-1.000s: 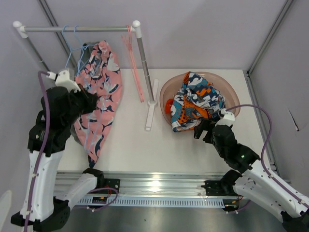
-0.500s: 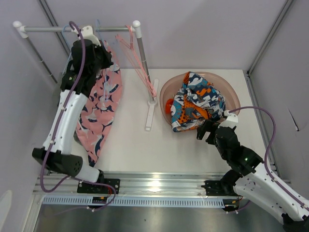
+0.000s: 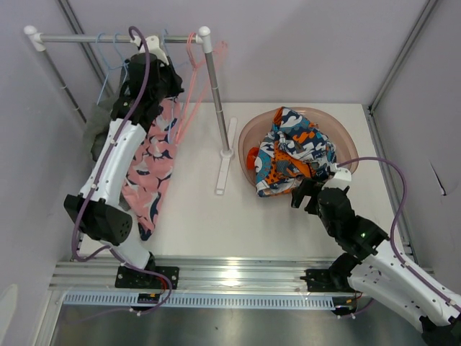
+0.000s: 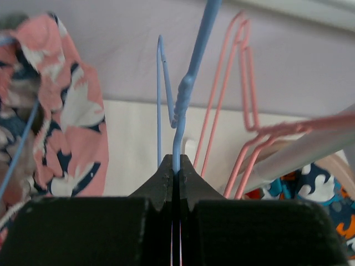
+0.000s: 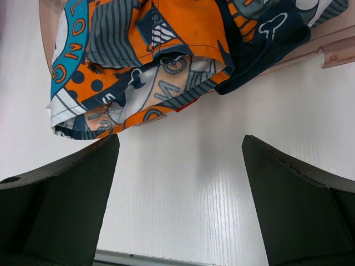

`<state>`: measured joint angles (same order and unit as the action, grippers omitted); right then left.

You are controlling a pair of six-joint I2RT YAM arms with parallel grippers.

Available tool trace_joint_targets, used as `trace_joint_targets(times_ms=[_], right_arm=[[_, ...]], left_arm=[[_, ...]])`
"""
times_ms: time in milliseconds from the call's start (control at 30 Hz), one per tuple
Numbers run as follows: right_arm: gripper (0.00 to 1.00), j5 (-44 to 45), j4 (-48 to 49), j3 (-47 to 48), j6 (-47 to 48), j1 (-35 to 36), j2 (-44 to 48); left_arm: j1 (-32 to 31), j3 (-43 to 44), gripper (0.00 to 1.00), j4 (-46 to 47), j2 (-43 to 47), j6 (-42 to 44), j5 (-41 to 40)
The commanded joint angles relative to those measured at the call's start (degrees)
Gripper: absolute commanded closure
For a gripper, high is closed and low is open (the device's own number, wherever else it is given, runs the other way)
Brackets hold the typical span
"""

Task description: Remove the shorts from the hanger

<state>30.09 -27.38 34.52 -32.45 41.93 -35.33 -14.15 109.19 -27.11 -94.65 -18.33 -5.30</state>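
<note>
Shorts (image 3: 146, 176) in pink floral print hang below the rail (image 3: 79, 37), beside a bare blue hanger (image 4: 186, 88) whose neck the left gripper (image 4: 176, 166) pinches with closed jaws just under the rail. No garment is on the held hanger. Well right of the rail, where a basin (image 3: 346, 140) of clothes sits on the table (image 3: 194, 216), the right gripper (image 5: 178, 149) hovers, jaws wide and empty.

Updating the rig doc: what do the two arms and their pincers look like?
Left arm and right arm: white link shells, black joints, a purple cable looped along each. Left pincer and right pincer: matte black, wedge-shaped fingers.
</note>
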Motion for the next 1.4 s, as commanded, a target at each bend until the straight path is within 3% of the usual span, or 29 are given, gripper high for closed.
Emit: trace_joint_targets(times_ms=[0,133,200,233,333,400,500,567,900,1167,1367], right_arm=[[0.00,-0.03,2.68,0.02,0.89,0.34,0.09],[0.01,-0.47,2.33,0.19,0.28,0.34,0.53],[0.01,-0.64,2.07,0.19,-0.07,0.34,0.97],[0.01,-0.73,1.89,0.19,-0.25,0.34,1.14],[0.01,-0.91,0.75,0.19,-0.86,0.52,2.02],[0.01,-0.82,0.04,0.11,-1.13,0.61,2.72],[0.01,-0.82,-0.57,0.19,-1.39,0.61,3.42],[0.00,-0.91,-0.66,0.19,-1.48,0.69,3.60],[0.00,-1.26,-0.66,0.02,-1.92,1.40,3.60],[0.01,-1.52,-2.15,1.25,-1.13,2.10,3.60],[0.01,-2.22,-3.04,1.86,-0.34,2.10,3.87]], left_arm=[[-0.53,-6.16,1.00,2.59,3.94,1.28,0.64],[-0.53,-10.30,0.99,2.59,6.05,1.89,0.90],[-0.44,-10.31,0.94,1.11,6.06,2.24,0.99],[-0.52,-9.09,0.89,0.40,6.06,2.42,0.99],[-0.53,-6.81,0.58,-2.06,7.54,3.47,0.38],[-0.53,-4.44,0.51,-4.95,8.34,3.47,-0.23],[-0.53,-1.00,0.32,-8.99,10.36,3.82,-0.24],[-0.53,0.67,0.27,-10.93,12.02,4.00,0.37],[0.52,0.06,0.24,-14.64,20.91,7.86,-7.86],[9.04,-0.20,0.28,-14.64,19.77,5.23,-9.55],[10.20,-2.74,0.31,-12.44,17.14,5.15,-13.49]])
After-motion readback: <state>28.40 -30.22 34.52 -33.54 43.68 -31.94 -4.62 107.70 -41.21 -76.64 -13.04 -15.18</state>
